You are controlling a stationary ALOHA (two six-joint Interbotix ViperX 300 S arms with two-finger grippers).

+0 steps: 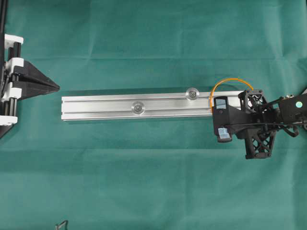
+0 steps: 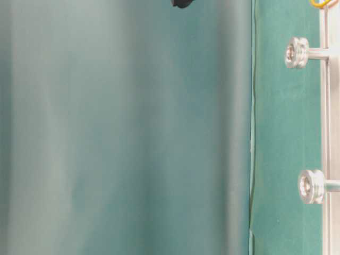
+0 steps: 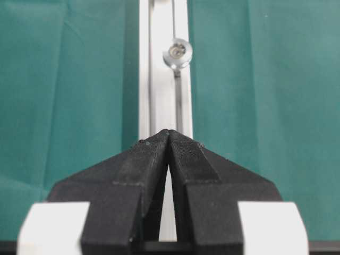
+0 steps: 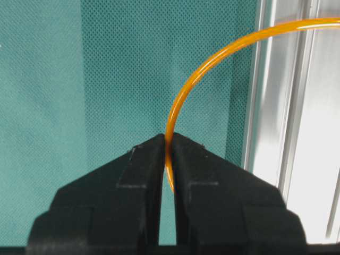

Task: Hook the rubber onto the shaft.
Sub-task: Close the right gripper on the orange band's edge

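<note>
The rubber (image 1: 230,79) is a thin orange loop arcing over the right end of the silver rail (image 1: 105,106). My right gripper (image 1: 250,91) is shut on the rubber (image 4: 183,95), pinching one strand between its tips (image 4: 168,139) over the green cloth beside the rail (image 4: 297,133). Two silver shafts with grooved heads stand on the rail, one (image 1: 193,93) just left of the loop and one (image 1: 138,108) further left. The loop touches neither. My left gripper (image 1: 55,87) is shut and empty off the rail's left end, tips (image 3: 169,132) facing the shaft (image 3: 178,51).
Green cloth (image 1: 144,182) covers the table. A small dark bent piece (image 1: 61,224) lies at the front edge. The table-level view shows both shaft heads (image 2: 296,52) (image 2: 311,186) sticking out from the rail (image 2: 332,133), and a bit of the rubber (image 2: 320,3).
</note>
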